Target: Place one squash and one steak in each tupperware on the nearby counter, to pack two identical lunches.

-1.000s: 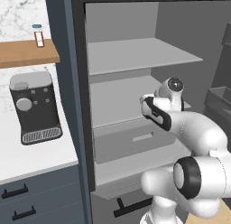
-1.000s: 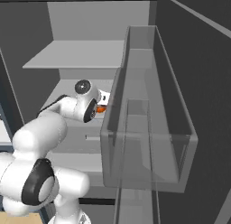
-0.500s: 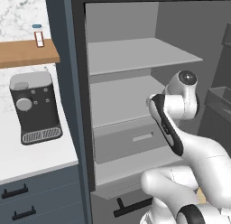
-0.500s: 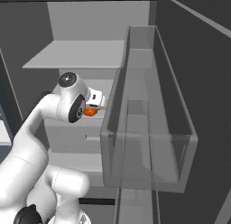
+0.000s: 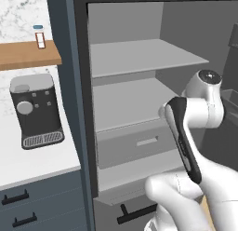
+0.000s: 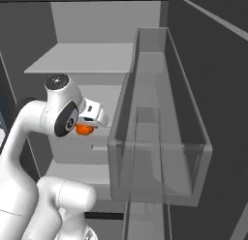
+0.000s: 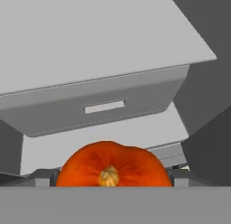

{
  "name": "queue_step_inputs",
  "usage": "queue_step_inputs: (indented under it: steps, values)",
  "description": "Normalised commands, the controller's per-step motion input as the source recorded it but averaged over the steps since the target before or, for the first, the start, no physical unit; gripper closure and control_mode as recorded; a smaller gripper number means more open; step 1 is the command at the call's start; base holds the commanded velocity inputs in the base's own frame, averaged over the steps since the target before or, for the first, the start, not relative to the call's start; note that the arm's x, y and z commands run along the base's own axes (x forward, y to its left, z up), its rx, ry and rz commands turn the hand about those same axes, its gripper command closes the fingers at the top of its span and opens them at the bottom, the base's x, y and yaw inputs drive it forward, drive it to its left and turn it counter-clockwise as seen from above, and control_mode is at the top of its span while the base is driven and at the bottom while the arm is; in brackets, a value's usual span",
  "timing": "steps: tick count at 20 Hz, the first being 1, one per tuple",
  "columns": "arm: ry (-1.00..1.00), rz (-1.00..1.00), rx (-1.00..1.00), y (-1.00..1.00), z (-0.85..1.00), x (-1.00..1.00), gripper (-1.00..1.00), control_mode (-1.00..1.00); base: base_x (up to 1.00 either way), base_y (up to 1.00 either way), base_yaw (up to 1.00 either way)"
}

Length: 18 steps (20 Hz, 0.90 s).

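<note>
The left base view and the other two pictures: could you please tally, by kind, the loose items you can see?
Round orange-red squash, held between the gripper fingers: 1
Black and grey coffee machine on the white counter: 1
Small white bottle with blue cap on the wooden shelf: 1
Total: 3

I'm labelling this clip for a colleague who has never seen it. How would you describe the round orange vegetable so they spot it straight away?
Start at the open grey fridge with its bare shelves and a pull-out drawer below them. In front of that drawer hangs the white arm's gripper, and the squash sits between its fingers: round, slightly flattened, orange-red, with a pale stem scar. It is the single spot of colour among grey panels.
</note>
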Motion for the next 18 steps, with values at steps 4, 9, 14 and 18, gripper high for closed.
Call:
queue_step_inputs:
  steps: [4,9,14,18]
  values:
    - [-0.33,0.00,0.04,0.44,-0.01,-0.64,1.00,-1.00,0.00,0.00,0.00]
    - [-0.42,0.00,-0.04,0.36,-0.06,-0.30,1.00,-1.00,0.00,0.00,0.00]
    - [-0.19,0.00,-0.03,0.02,0.00,-0.18,1.00,-1.00,0.00,0.00,0.00]
    - [0.00,0.00,0.00,0.00,0.00,-0.03,1.00,-1.00,0.00,0.00,0.00]
